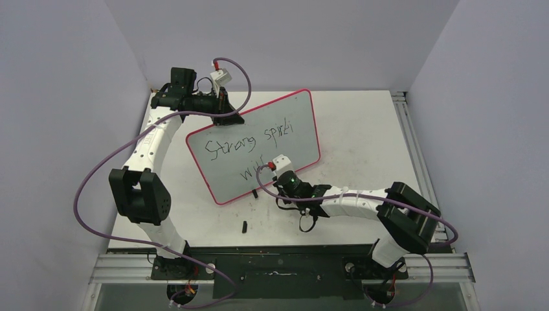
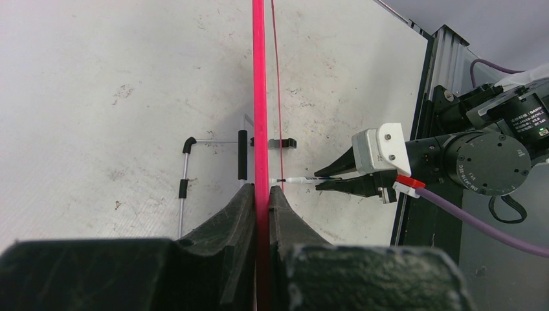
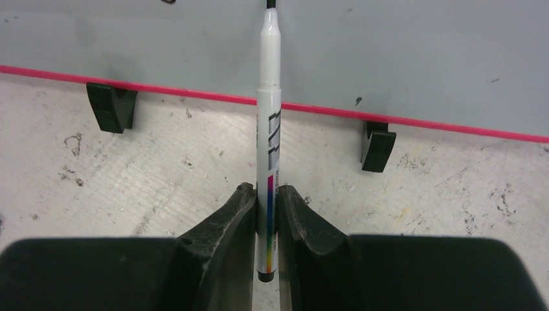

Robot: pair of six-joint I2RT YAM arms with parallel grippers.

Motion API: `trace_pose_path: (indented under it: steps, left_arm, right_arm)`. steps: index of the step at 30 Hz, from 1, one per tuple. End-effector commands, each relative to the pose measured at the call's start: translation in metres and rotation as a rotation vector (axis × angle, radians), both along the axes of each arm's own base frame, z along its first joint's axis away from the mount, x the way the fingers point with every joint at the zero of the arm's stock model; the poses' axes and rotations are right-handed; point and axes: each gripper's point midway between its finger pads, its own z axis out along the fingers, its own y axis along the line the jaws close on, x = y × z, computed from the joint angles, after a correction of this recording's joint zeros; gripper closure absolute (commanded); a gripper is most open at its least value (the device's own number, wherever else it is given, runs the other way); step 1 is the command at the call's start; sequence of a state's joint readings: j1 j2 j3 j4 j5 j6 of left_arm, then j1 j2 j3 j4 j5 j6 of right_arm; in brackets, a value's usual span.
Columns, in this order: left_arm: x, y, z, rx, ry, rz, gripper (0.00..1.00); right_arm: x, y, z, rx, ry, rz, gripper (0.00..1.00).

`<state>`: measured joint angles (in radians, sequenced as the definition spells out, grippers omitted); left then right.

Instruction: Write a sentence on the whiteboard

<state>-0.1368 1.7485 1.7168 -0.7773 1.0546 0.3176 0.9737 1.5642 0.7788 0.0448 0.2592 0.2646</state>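
Gripping a marker [image 3: 269,116] tightly, right claw [image 3: 267,191]; left claw [image 2: 261,191] clamps whiteboard [image 1: 288,116].

scuffed white tabletop [image 1: 362,129], small black piece [image 1: 245,226] lying near its front edge, pale walls [image 1: 58,78] around

Inside a robotics lab's test cell: two cabled robot arms [image 1: 152,139] stand bolted to an aluminium rail [image 1: 129,269] at the edge of a scuffed white desk [image 1: 362,123], with plain grey partition walls [image 1: 65,78] enclosing the space beyond the left end effector [image 1: 228,116].
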Motion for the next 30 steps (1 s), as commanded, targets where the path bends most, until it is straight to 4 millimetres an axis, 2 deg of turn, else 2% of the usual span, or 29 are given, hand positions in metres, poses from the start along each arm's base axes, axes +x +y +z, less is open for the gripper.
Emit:
trace_pose_path:
  steps: [1,4,8,14,18,30]
  left_arm:
    - [-0.026,-0.005,-0.025,0.024,0.146,-0.034,1.00]
    - [-0.026,-0.006,-0.025,0.024,0.146,-0.035,1.00]
    - [-0.027,-0.006,-0.025,0.023,0.145,-0.036,1.00]
    - [-0.027,-0.006,-0.025,0.023,0.146,-0.036,1.00]
    - [-0.027,-0.006,-0.025,0.023,0.146,-0.036,1.00]
    - [-0.026,-0.006,-0.026,0.023,0.148,-0.036,1.00]
  right_arm:
    - [-0.002,-0.002,-0.009,0.026,0.021,-0.019,0.95]
    - [-0.003,-0.002,-0.012,0.026,0.030,-0.021,0.95]
    - [-0.002,-0.001,-0.006,0.034,0.017,-0.020,0.95]
    - [-0.001,0.006,0.028,0.059,-0.062,-0.020,0.95]
    - [0.005,0.009,0.042,0.061,-0.091,-0.023,0.95]
    - [0.019,0.014,0.046,0.038,-0.122,-0.033,0.95]
